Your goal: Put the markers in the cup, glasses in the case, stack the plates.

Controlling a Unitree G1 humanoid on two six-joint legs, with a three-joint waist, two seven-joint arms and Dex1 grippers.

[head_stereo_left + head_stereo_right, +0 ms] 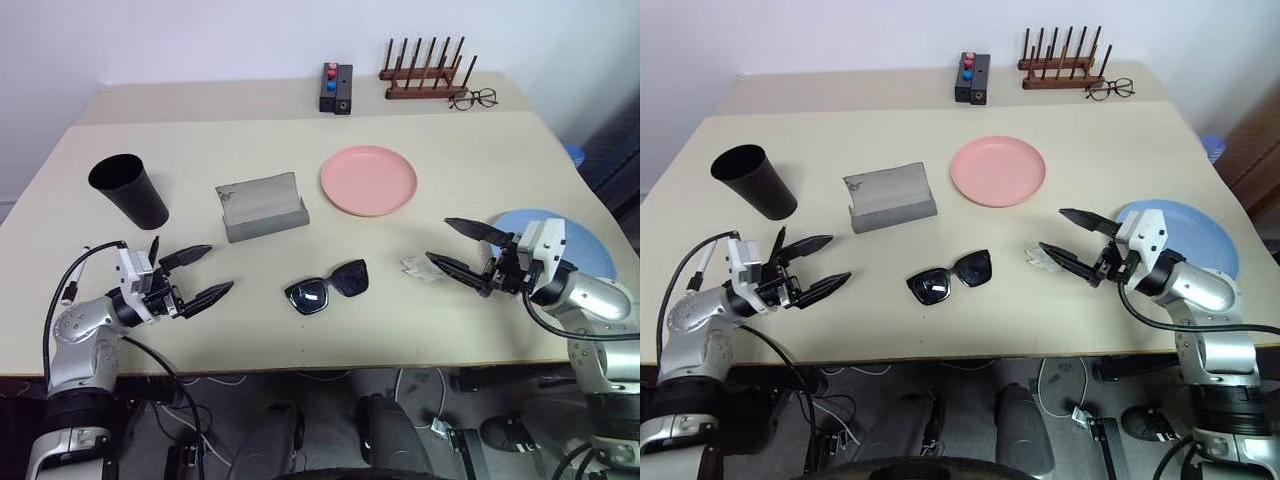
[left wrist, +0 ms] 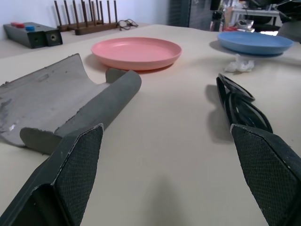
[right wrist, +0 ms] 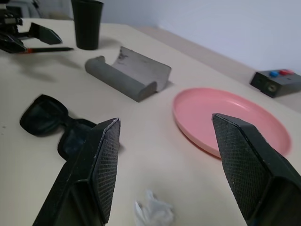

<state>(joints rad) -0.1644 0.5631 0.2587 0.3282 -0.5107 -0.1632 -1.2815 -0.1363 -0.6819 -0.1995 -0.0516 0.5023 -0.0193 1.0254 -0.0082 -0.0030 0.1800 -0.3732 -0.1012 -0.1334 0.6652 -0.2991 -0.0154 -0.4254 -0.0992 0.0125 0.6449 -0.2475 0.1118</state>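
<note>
Both arms reach level over the surface (image 1: 420, 330), fingers pointing inward toward the glasses (image 1: 327, 285). The left claw (image 1: 198, 274) is spread wide and empty; the right claw (image 1: 462, 250) is parted and empty too.

Counted: one cup (image 1: 130, 189) far left of the glasses, one open case (image 1: 261, 207) behind them, two plates, pink plate (image 1: 368, 180) behind and blue plate (image 1: 590, 245) at right.

The right wrist view shows a marker (image 3: 47, 49) lying by the left claw. A crumpled wrapper (image 1: 418, 267) lies right of the glasses.
</note>
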